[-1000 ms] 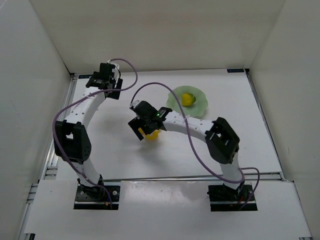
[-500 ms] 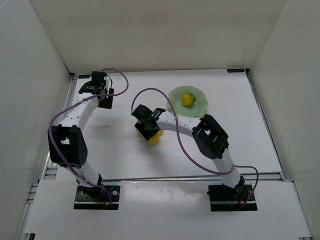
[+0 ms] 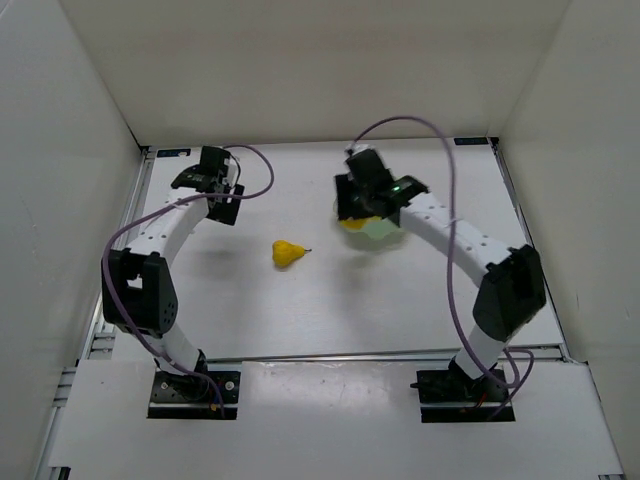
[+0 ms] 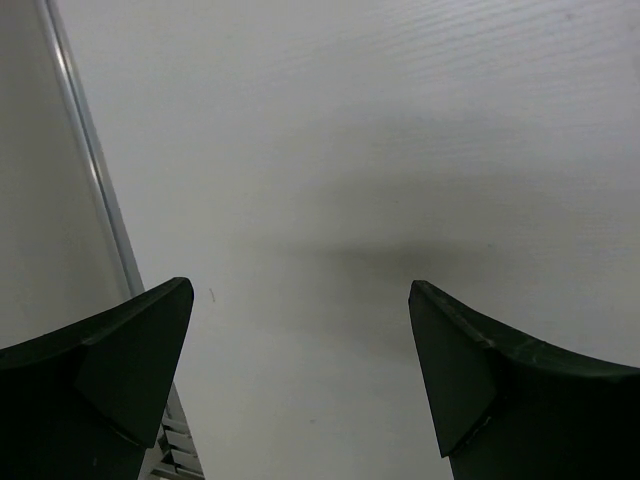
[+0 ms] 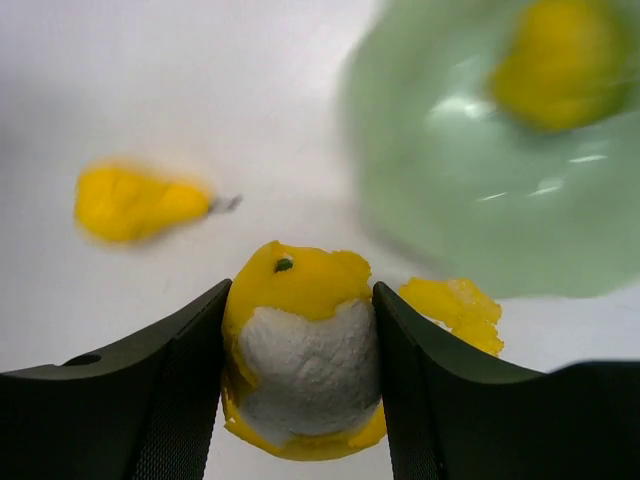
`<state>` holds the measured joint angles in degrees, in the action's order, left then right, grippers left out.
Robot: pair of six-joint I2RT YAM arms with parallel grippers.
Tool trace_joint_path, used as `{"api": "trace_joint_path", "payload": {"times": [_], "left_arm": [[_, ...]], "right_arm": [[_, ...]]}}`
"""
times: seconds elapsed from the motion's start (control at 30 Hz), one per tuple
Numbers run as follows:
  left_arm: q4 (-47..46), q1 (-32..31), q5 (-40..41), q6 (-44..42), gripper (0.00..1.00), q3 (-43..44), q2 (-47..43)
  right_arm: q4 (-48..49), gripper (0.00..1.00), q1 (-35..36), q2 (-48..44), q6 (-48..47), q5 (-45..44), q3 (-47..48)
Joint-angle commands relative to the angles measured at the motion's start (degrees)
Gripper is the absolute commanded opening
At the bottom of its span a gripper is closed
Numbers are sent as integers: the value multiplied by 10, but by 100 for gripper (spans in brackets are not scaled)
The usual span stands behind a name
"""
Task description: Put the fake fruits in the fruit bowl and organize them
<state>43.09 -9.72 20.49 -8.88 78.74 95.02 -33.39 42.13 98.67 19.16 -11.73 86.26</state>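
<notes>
My right gripper [image 5: 300,300] is shut on the yellow-orange fruit with a white patch [image 5: 305,365], held above the table by the near-left rim of the mint-green fruit bowl [image 5: 450,190]. A ragged yellow flap [image 5: 455,310] shows just right of the held fruit. The yellow-green fruit [image 5: 565,62] lies in the bowl. The yellow pear-like fruit [image 3: 287,253] lies on its side mid-table. From above, the right gripper [image 3: 353,212] and arm cover most of the bowl [image 3: 383,230]. My left gripper [image 4: 300,290] is open over bare table at the back left, also seen from above [image 3: 212,178].
White walls close in the table on the left, back and right. A metal rail [image 4: 95,160] runs along the left edge, close to the left gripper. Purple cables loop above both arms.
The right gripper shut on the white-patched fruit, lifted it from beside the pear and swung right and back to the bowl. The pear stayed mid-table. The left gripper shifted only slightly.
</notes>
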Motion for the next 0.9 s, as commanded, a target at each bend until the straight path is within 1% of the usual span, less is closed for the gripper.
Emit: {"api": "trace_joint_path", "payload": {"times": [0.0, 0.03, 0.07, 0.13, 0.17, 0.23, 0.27, 0.3, 0.33, 0.4, 0.43, 0.57, 0.63, 0.7, 0.73, 0.87], "left_arm": [[19, -49, -3, -30, 100, -12, -28], [19, -59, -3, -30, 100, -12, -28], [24, -67, -3, -30, 100, -12, -22], [41, -92, -30, -30, 100, -6, -17], [47, -100, -40, -36, 100, -6, -12], [66, -126, -72, -41, 100, 8, -5], [66, -136, -81, -48, 100, 8, -5], [71, -146, -87, -53, 100, 8, 1], [71, -168, -92, -54, 100, 8, 1], [71, -190, -99, -68, 100, 8, 16], [71, -209, -99, -74, 100, 8, 23], [71, -235, -99, -79, 100, 32, 68], [71, -235, -99, -86, 100, 46, 100], [77, -241, -127, -100, 100, 70, 122], [90, -241, -134, -100, 100, 79, 144], [106, -241, -134, -112, 100, 111, 194]], "right_arm": [[26, 42, -78, -19, 63, -58, -8], [26, 45, -110, 3, 63, -53, 2], [17, 45, -122, 15, 56, -53, 31], [-3, 49, -149, 41, 43, -48, 64], [-11, 61, -156, 68, 38, -48, 80], [-39, 78, -174, 105, 33, -53, 130], [-49, 96, -180, 114, 33, -46, 146], [-58, 100, -186, 120, 33, -46, 159], [-63, 100, -186, 120, 33, -46, 167], [-63, 100, -186, 107, 33, -46, 167], [-57, 100, -186, 86, 33, -46, 162], [-43, 100, -186, 29, 33, -51, 132], [-43, 100, -186, -8, 33, -51, 100], [-38, 100, -186, -45, 38, -59, 74], [-38, 100, -186, -58, 38, -59, 45], [-38, 100, -192, -117, 45, -80, -15]]}}
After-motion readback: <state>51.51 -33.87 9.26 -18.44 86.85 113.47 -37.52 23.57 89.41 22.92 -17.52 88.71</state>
